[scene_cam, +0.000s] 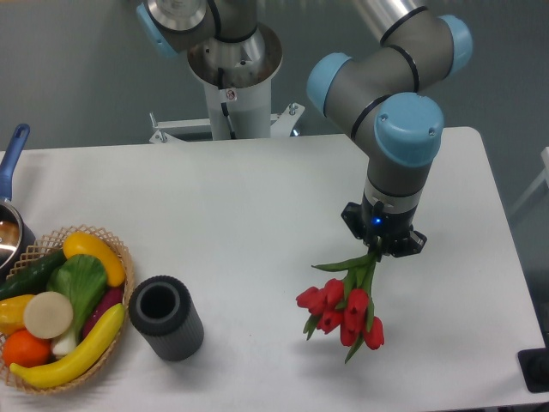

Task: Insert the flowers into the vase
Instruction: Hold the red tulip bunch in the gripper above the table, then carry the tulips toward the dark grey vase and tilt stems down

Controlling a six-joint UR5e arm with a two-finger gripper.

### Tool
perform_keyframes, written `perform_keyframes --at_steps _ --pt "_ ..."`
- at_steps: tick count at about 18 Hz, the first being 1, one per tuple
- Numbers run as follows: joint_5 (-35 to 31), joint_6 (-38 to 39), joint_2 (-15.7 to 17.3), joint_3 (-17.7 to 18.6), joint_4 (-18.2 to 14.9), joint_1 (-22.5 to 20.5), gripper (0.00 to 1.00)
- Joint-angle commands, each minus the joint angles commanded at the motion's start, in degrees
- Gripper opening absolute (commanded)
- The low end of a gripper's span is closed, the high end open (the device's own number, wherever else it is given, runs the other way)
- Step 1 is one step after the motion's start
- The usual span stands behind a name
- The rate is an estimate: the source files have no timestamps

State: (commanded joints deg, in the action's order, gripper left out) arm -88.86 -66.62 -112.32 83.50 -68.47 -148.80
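Observation:
The flowers (343,311), a bunch of red tulip buds with green stems and leaves, hang buds-down from my gripper (377,251) at the right of the table. The gripper is shut on the stems; its fingers are mostly hidden under the wrist. The buds hang just above the tabletop. The vase (165,318), a short dark grey ribbed cylinder with an open mouth facing up, stands upright at the front left, far to the left of the flowers.
A wicker basket (120,257) with toy fruit and vegetables sits at the left edge, touching or nearly touching the vase. A pot with a blue handle (12,154) stands behind it. The arm's base (233,77) rises at the back centre.

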Motion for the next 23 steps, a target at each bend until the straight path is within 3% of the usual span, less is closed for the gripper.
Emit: perform_keyframes --at_steps 4,6,8,13,21,23 --pt "1.49 0.09 0.17 0.0 0.52 0.26 0.0" --pt "5.69 0.09 0.18 0.09 0.96 -0.08 0.0" --pt "10.96 0.09 0.87 0.26 2.27 -0.26 0.0" --pt "28.96 3.24 3.59 4.21 10.27 -0.17 0.0" --pt "51.74 10.54 5.18 4.57 11.77 0.53 0.0" --pt "59.2 12.56 5.62 5.01 15.1 0.7 0.0"
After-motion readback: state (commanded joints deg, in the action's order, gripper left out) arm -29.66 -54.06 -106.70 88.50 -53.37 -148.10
